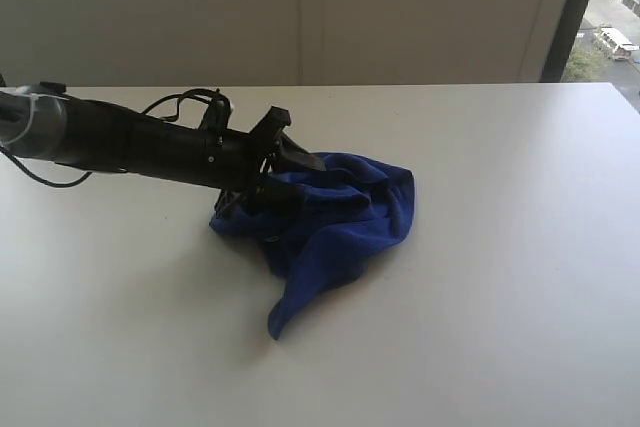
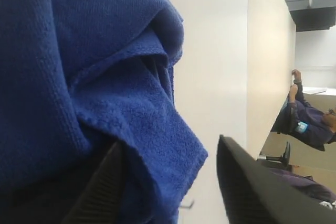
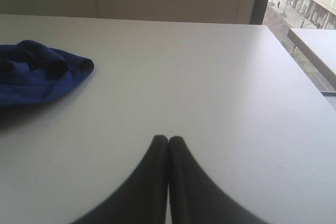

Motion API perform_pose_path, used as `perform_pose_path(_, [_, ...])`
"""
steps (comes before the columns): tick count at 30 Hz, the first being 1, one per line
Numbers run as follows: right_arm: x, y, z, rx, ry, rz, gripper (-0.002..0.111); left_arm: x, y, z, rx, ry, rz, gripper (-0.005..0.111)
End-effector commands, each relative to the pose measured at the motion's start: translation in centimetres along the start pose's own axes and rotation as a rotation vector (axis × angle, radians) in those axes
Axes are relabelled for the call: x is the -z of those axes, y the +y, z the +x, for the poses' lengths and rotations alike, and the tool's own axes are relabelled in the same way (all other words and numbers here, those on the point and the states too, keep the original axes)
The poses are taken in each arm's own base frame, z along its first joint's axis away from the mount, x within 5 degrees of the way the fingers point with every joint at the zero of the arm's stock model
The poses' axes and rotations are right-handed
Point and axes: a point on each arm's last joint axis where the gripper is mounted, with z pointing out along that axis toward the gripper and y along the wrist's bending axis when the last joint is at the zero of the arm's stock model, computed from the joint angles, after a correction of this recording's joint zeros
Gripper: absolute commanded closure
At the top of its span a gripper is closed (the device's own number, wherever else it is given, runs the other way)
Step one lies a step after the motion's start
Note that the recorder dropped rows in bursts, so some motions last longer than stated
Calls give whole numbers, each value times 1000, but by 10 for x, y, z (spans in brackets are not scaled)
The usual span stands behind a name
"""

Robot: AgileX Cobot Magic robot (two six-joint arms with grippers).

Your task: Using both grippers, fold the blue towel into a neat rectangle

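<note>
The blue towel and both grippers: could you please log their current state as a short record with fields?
blue towel: crumpled heap on the table, not yet folded
left gripper: open, fingers astride a towel fold
right gripper: shut, empty, over the table, apart from the towel

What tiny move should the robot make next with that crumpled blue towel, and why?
Probably close the left pincer: its jaws stand apart with a hemmed fold of the blue towel between them, and the towel lies bunched on the table. The right pincer is shut over bare table, away from the cloth.
</note>
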Motion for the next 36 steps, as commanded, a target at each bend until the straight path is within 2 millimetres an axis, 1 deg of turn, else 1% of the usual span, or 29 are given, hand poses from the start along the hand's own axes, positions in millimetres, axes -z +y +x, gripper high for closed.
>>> perform_pose_path(1, [0,0,1,-4,-8,-4,108,-9,-2,8,-27,36,-7,49])
perform_pose_path(6, [0,0,1,-4,-8,-4,108,-15,4,8,-4,27,-15,49])
perform_pose_path(8, [0,0,1,-4,-8,-4,108,-16,5,8,7,18,-14,52])
perform_pose_path(9, [0,0,1,-4,-8,-4,108,-16,6,7,7,12,-20,55])
perform_pose_path(11, [0,0,1,-4,-8,-4,108,-16,6,7,7,8,-24,67])
perform_pose_path(16, [0,0,1,-4,-8,-4,108,-15,7,4,-6,-7,-30,107])
perform_pose_path(18, [0,0,1,-4,-8,-4,108,-12,4,1,-21,-11,-7,107])
perform_pose_path(21, [0,0,1,-4,-8,-4,108,1,-9,-9,-99,-17,52,107])
perform_pose_path(24, [0,0,1,-4,-8,-4,108,24,-28,-23,-190,-57,105,107])
perform_pose_path(27, [0,0,1,-4,-8,-4,108,55,-48,-37,-285,-97,162,107])
perform_pose_path(30, [0,0,1,-4,-8,-4,108,89,-63,-47,-402,-89,205,107])
perform_pose_path(33, [0,0,1,-4,-8,-4,108,120,-79,-49,-497,-24,279,107])
perform_pose_path(34, [0,0,1,-4,-8,-4,108,141,-89,-49,-571,6,346,107])
perform_pose_path(35, [0,0,1,-4,-8,-4,108,150,-94,-49,-609,13,366,107])
perform_pose_path(36, [0,0,1,-4,-8,-4,108,159,-96,-53,-644,-9,352,107])
